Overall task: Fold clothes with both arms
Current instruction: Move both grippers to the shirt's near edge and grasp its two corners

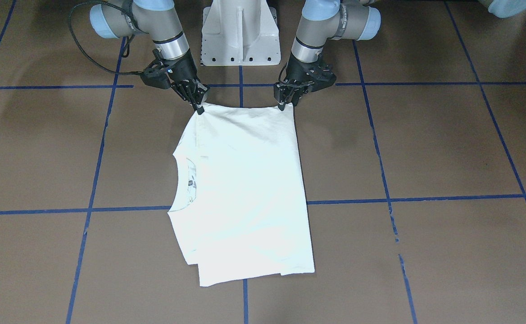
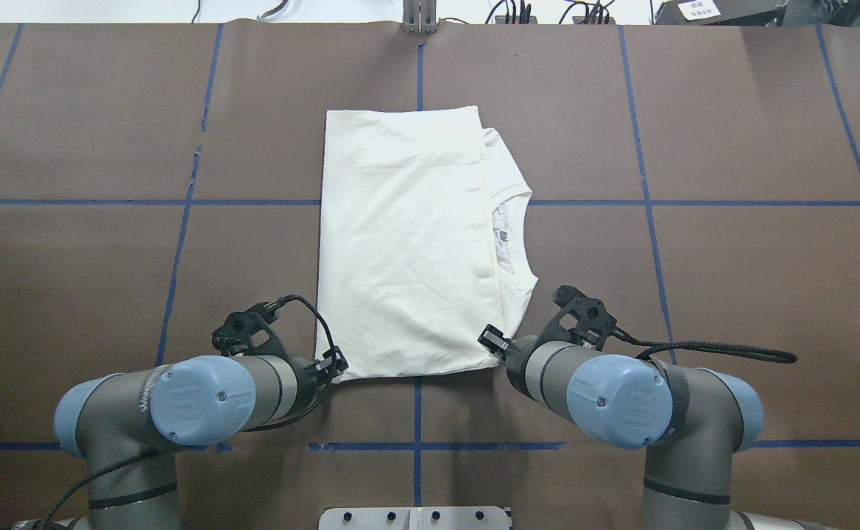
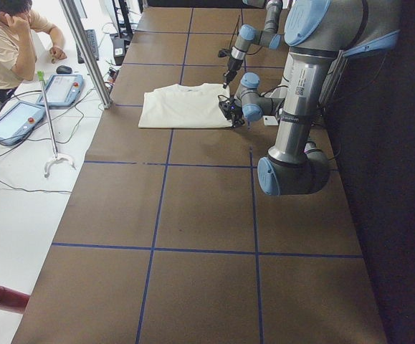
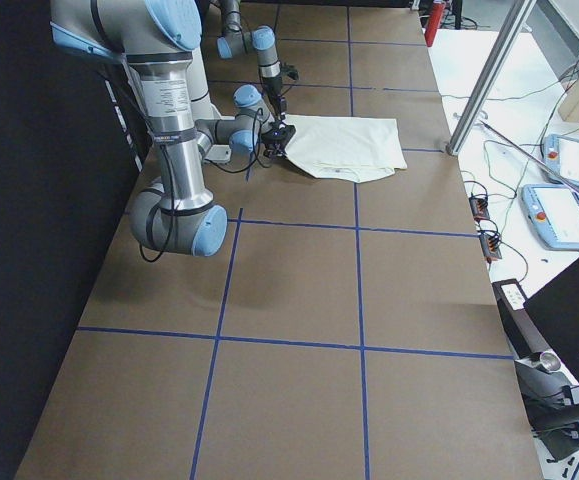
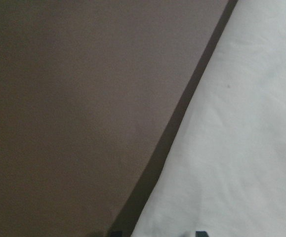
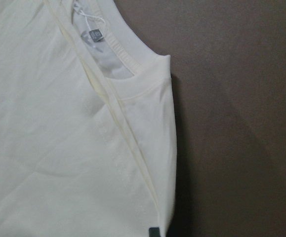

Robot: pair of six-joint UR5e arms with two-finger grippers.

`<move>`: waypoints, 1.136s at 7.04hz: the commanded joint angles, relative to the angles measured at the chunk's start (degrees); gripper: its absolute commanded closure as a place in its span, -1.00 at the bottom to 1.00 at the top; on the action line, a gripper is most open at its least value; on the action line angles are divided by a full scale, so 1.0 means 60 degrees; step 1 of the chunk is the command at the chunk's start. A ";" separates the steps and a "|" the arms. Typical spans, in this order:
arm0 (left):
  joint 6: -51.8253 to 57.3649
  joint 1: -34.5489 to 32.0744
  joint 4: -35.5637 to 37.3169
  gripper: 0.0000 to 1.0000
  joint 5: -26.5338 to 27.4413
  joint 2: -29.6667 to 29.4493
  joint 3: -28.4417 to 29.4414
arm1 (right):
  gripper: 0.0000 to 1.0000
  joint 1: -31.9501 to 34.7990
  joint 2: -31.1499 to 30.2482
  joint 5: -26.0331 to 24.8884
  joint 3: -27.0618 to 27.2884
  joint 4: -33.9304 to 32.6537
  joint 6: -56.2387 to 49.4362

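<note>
The clothes (image 1: 245,189) are one cream-white shirt (image 2: 400,243) lying folded and flat on the brown table, plain side up. Its collar (image 2: 511,228) points toward my right arm. My left gripper (image 2: 334,366) is at the near left corner of the fold and is closing on the cloth there (image 1: 284,106). At the near corner on the collar side, my right gripper (image 2: 490,342) pinches the cloth. The left wrist view shows the shirt's edge (image 5: 241,148) close up, and the right wrist view shows the collar (image 6: 128,54). No print shows.
The white pedestal base (image 1: 240,31) stands between the arms. Blue tape lines (image 2: 419,412) grid the brown table. Beyond the far edge a seated person (image 3: 6,43), teach pendants (image 3: 56,89) and a metal post (image 3: 85,50) are present.
</note>
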 commanded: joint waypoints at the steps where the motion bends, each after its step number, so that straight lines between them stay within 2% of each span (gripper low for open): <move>1: 0.0000 0.0008 0.0074 0.19 0.0000 0.0015 0.0024 | 1.00 0.0000 0.0012 0.0000 0.0009 0.0004 0.0000; 2: 0.0000 0.0008 0.0075 0.98 0.0000 0.0001 -0.0005 | 1.00 0.0000 0.0012 0.0000 0.0009 0.0004 0.0000; 4: 0.0014 -0.0050 0.0089 1.00 -0.0014 0.0015 -0.0601 | 1.00 0.0000 -0.0002 0.0000 0.0168 -0.0010 0.0000; 6: -0.0101 0.0153 0.0512 1.00 -0.0058 0.1050 -0.2545 | 1.00 -0.0029 -0.0293 0.0015 0.0753 -0.0010 0.0029; 8: -0.1066 0.0943 0.0894 1.00 -0.0029 0.1012 -0.3283 | 1.00 -0.0598 -0.1432 0.0059 0.2446 -0.0010 0.0350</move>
